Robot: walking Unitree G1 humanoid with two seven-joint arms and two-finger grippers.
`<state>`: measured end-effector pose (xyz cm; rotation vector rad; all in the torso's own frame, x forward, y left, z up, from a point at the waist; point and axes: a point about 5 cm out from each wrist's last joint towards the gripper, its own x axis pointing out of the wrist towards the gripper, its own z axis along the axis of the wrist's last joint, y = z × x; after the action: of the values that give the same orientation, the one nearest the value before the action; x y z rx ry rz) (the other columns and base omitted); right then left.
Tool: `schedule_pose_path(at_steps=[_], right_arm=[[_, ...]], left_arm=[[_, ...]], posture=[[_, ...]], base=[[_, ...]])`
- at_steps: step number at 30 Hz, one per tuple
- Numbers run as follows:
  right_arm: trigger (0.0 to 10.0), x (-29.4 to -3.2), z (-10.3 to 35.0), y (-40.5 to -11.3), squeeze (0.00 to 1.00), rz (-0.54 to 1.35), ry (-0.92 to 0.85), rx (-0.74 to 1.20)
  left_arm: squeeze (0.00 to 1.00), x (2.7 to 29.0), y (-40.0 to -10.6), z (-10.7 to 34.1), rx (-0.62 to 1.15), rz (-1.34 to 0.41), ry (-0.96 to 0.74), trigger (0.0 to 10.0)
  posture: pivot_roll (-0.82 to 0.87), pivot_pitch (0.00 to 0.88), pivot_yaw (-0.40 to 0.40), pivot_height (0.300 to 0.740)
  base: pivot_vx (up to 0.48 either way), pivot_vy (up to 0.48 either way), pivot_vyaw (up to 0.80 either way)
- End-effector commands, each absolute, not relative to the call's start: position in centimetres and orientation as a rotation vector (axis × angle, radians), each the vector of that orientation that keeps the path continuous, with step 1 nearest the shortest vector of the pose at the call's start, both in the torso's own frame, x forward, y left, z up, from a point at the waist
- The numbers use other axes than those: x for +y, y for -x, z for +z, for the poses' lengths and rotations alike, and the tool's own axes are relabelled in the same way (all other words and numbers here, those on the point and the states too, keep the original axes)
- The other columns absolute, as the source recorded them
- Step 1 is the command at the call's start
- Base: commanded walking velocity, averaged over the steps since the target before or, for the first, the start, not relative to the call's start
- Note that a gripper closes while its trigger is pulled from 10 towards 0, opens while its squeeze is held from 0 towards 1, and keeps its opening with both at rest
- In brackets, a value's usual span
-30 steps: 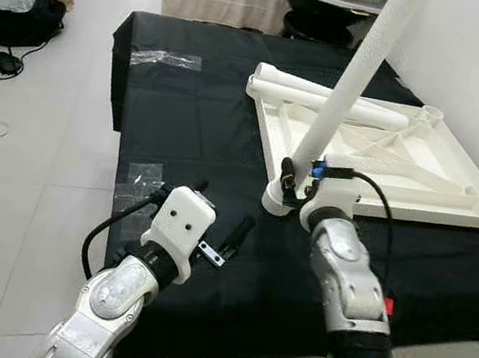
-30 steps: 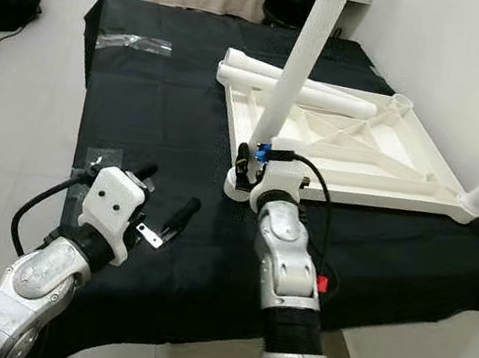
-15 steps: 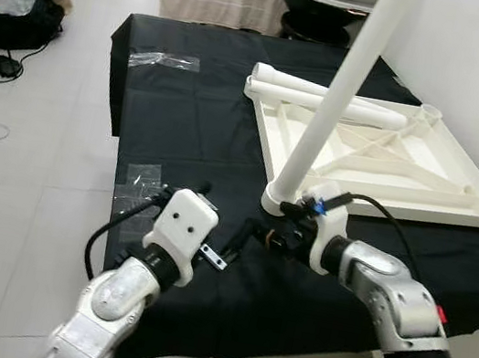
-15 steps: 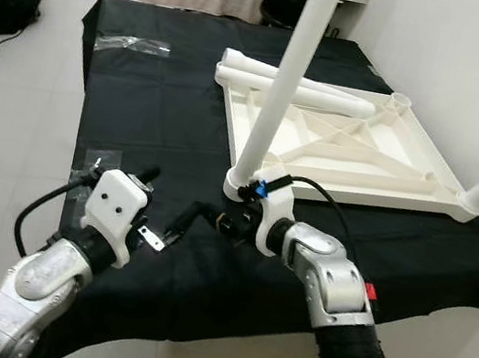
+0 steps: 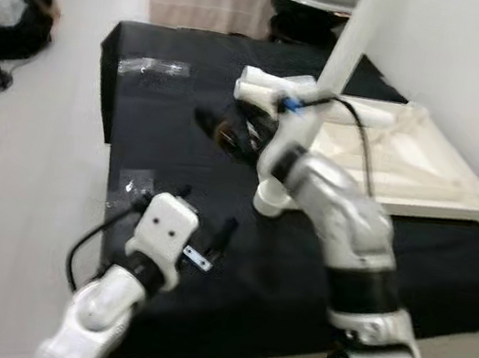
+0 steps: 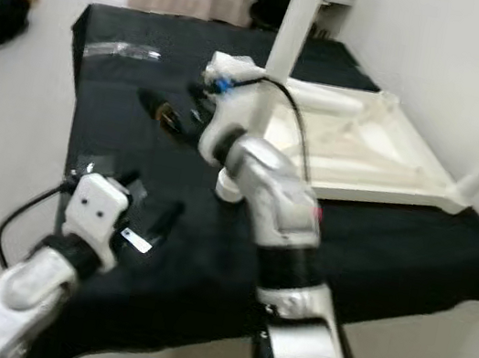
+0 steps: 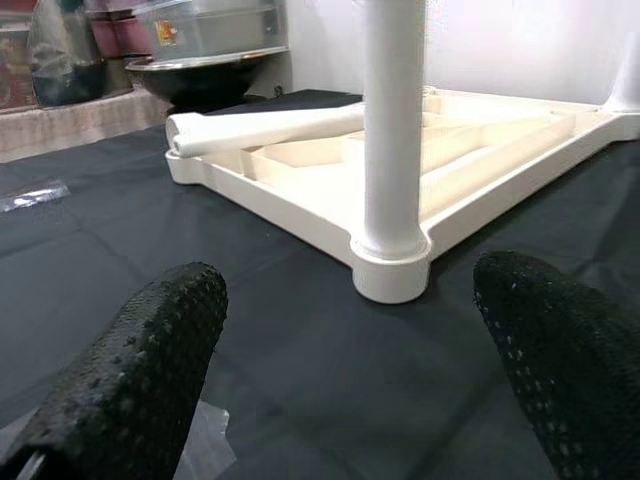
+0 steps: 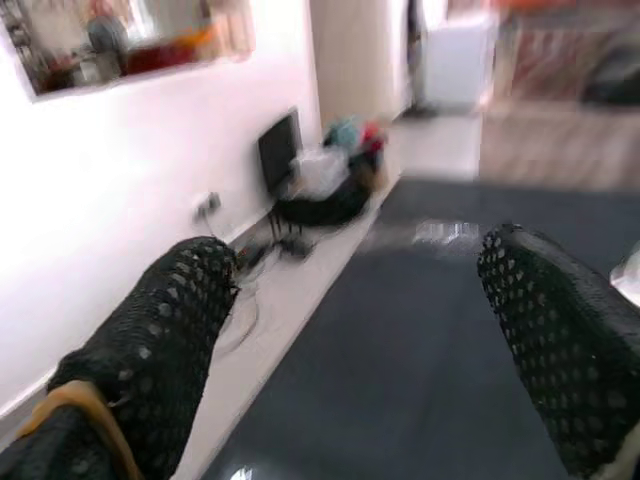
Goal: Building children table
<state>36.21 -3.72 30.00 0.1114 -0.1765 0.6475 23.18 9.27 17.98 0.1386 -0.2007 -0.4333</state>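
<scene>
While upturned, white tabletop (image 5: 409,163), upright leg (image 7: 393,130)

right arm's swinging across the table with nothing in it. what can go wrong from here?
1. The right end effector is open and moving fast (blurred) close to the upright leg seated in the tabletop corner; a knock might tilt or unseat it.
2. The two loose legs lie across the tabletop's far edge and could roll off if bumped.
3. The left end effector, open, hovers near the same corner; the arms could clash.
</scene>
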Motion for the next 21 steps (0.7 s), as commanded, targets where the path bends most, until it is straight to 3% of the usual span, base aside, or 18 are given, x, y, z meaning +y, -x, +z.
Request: schedule_pose_path(at_steps=[1, 14, 21], right_arm=[[10.0, -2.7, 29.9, -37.4, 0.0, 0.505, -0.053, -0.172], [10.0, -0.4, 25.8, -39.0, 0.0, 0.165, -0.048, 0.02], [10.0, -3.1, 23.1, -40.1, 0.0, -0.136, -0.079, 0.111]], left_arm=[[0.0, 9.3, -23.2, 17.9, -0.196, -0.432, -0.137, 10.0], [0.0, 8.6, -22.5, 17.6, -0.182, -0.48, -0.113, 10.0], [0.0, 7.6, -21.9, 17.6, -0.173, -0.56, -0.087, 10.0]], posture=[[0.07, 0.073, -0.126, 0.74], [0.08, 0.092, -0.135, 0.74], [0.08, 0.094, -0.132, 0.74]], base=[[0.0, 0.0, 0.0], [0.0, 0.0, 0.0], [0.0, 0.0, 0.0]])
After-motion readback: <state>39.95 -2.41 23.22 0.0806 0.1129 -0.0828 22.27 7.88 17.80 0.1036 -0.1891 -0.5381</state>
